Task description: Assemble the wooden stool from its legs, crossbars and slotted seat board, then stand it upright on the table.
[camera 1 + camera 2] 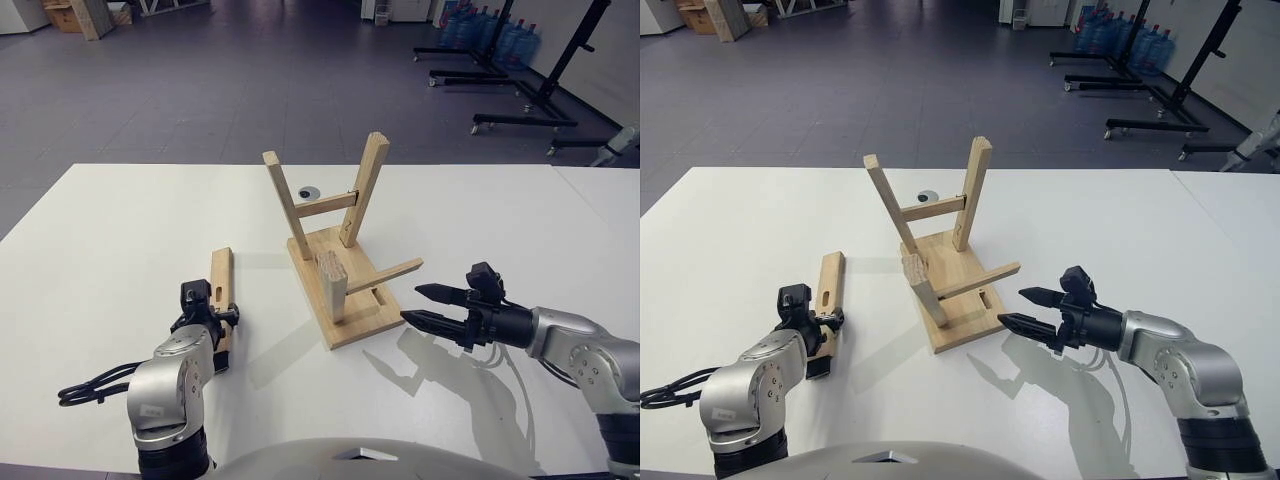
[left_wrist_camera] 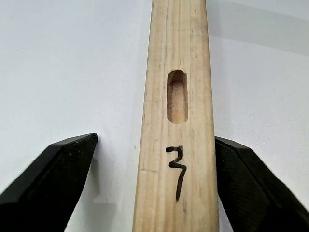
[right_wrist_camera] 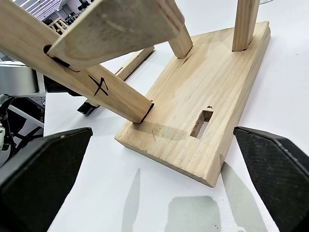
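Note:
The slotted seat board lies flat on the white table with three legs pointing up: two tall ones at the back joined by a crossbar, and a nearer one. A second crossbar runs from that nearer leg and ends free over an empty slot. A loose leg with a slot in it lies flat to the left. My left gripper is open astride its near end. My right gripper is open just right of the board's near corner, holding nothing.
A small round grey fitting sits in the table behind the stool. A black cable loops by the left arm near the front edge. Wheeled racks stand on the floor far back right.

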Robot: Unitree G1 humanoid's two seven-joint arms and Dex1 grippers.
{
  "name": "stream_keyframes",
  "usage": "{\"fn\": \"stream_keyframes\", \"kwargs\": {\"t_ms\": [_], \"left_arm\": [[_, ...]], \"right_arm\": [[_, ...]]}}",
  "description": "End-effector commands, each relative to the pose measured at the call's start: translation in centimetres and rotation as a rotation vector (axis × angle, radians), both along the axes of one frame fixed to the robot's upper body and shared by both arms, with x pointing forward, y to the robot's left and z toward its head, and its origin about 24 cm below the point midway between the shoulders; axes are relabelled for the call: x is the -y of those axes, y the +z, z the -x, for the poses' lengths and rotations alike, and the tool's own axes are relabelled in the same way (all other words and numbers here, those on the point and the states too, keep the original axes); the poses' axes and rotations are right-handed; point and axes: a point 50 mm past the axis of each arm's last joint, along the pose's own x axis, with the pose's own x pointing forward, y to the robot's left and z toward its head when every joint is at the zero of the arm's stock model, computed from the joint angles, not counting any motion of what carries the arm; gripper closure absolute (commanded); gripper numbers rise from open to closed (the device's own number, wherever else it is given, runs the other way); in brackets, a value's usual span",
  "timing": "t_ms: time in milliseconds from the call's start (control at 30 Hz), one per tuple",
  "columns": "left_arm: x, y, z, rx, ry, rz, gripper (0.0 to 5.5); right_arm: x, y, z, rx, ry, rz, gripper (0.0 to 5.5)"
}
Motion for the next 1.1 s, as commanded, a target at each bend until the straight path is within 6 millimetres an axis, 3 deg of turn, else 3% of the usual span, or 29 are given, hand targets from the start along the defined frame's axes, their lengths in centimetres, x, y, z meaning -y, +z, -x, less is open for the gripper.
{"fn": "stream_keyframes", "kwargs": {"t_ms": [33,367,567,700,767,833,967,1033,1100], "left_arm": [[1.4,-2.2,1.5,-0.180,0.019,0.118,2.04],[1.2,-2.0,1.1,-0.179,0.040,0.135,3.44],[0.8,-1.4,0.3,-0.138,0.038,0.101,3.44],[-0.6,0.5,-1.5,-0.035,0.054,0.052,3.44],[-2.3,3.1,-3.8,0.087,0.058,-0.012,3.44],[-4.4,7.0,-6.3,0.242,0.057,-0.087,3.44],[-7.1,17.6,-10.6,0.640,-0.064,-0.239,3.44],[-7.0,22.5,-11.4,0.840,-0.201,-0.228,3.44],[-6.0,25.9,-11.4,1.009,-0.389,-0.111,3.44]], "right_arm": [[0.0,-0.1,0.0,-0.005,-0.002,0.008,0.10],[0.2,0.0,-0.1,0.000,-0.009,0.007,0.10],[0.4,0.1,-0.3,0.006,-0.020,0.003,0.10],[0.8,0.7,-0.8,0.035,-0.045,-0.006,0.10],[1.4,2.0,-1.4,0.079,-0.076,-0.021,0.10],[2.4,3.6,-2.1,0.135,-0.110,-0.026,0.10],[5.1,7.7,-3.8,0.266,-0.193,-0.020,0.10],[6.1,10.4,-4.9,0.343,-0.222,-0.050,0.10],[6.4,13.6,-6.2,0.420,-0.236,-0.130,0.10]]}}
